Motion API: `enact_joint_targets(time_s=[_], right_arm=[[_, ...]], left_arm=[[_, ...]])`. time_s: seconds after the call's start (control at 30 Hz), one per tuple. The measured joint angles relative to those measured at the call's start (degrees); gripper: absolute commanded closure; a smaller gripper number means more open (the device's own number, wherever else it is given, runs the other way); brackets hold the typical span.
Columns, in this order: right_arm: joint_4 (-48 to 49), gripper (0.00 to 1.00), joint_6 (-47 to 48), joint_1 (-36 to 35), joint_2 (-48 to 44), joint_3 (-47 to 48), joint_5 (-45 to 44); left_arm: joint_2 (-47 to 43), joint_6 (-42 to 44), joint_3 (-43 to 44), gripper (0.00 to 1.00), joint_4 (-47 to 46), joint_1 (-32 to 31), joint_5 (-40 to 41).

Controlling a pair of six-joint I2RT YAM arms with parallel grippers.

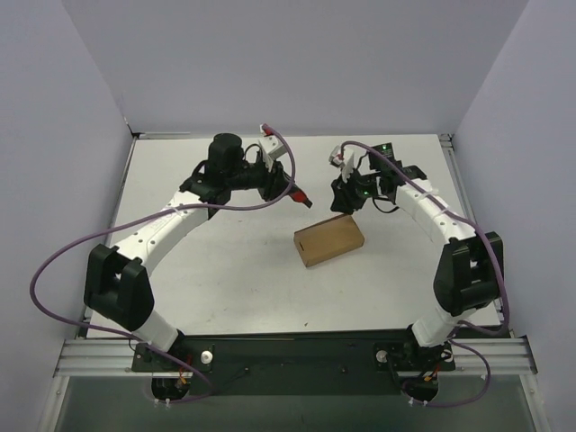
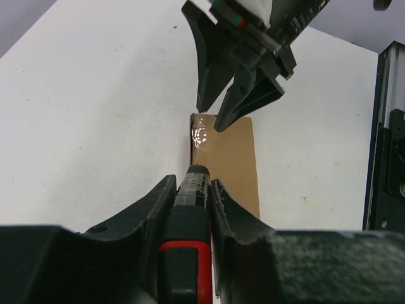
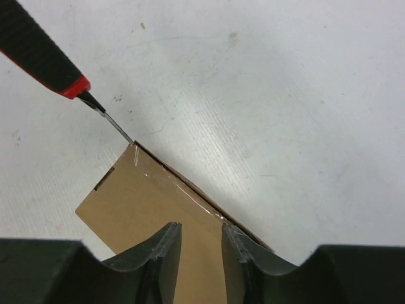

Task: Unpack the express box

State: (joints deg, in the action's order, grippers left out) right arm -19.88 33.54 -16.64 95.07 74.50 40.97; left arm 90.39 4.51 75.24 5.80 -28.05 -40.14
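The express box (image 1: 329, 240) is a flat brown cardboard box lying closed in the middle of the table. My left gripper (image 1: 284, 184) is shut on a red-and-black utility knife (image 1: 298, 195), also seen in the left wrist view (image 2: 187, 221). In the right wrist view the knife (image 3: 39, 52) has its thin blade held above the box's taped far corner (image 3: 134, 147). My right gripper (image 1: 346, 203) is open and empty just over the box's far end (image 3: 145, 202). I cannot tell whether its fingertips (image 3: 166, 244) touch the box. The box (image 2: 231, 158) and the right gripper (image 2: 214, 114) also show in the left wrist view.
White table top (image 1: 207, 261) enclosed by pale walls on three sides. A metal rail (image 1: 288, 355) with both arm bases runs along the near edge. Purple cables loop beside each arm. A black frame (image 2: 386, 145) edges the table's right side.
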Motion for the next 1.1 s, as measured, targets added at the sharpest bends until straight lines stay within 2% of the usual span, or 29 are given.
enact_joint_targets(time_s=[0.2,0.5,0.8,1.1], right_arm=[[0.61,0.62,-7.04,3.91,-3.32,-1.46,-0.61],[-2.91,0.57,-7.65,1.62,-8.02,-2.27,-3.15],[-11.76,0.56,-4.90,1.03,-9.40,-0.24,-9.40],[-12.68,0.55,-6.12,1.01,-9.40,-0.68,-7.87]], left_arm=[[-0.02,0.42,-0.13,1.00,0.83,-0.02,0.02],[-2.21,4.76,-3.54,1.00,5.22,-1.27,1.99],[-5.88,1.27,-8.44,1.00,11.80,4.33,-5.68],[-3.50,-2.19,-15.52,1.00,19.56,11.21,-14.56]])
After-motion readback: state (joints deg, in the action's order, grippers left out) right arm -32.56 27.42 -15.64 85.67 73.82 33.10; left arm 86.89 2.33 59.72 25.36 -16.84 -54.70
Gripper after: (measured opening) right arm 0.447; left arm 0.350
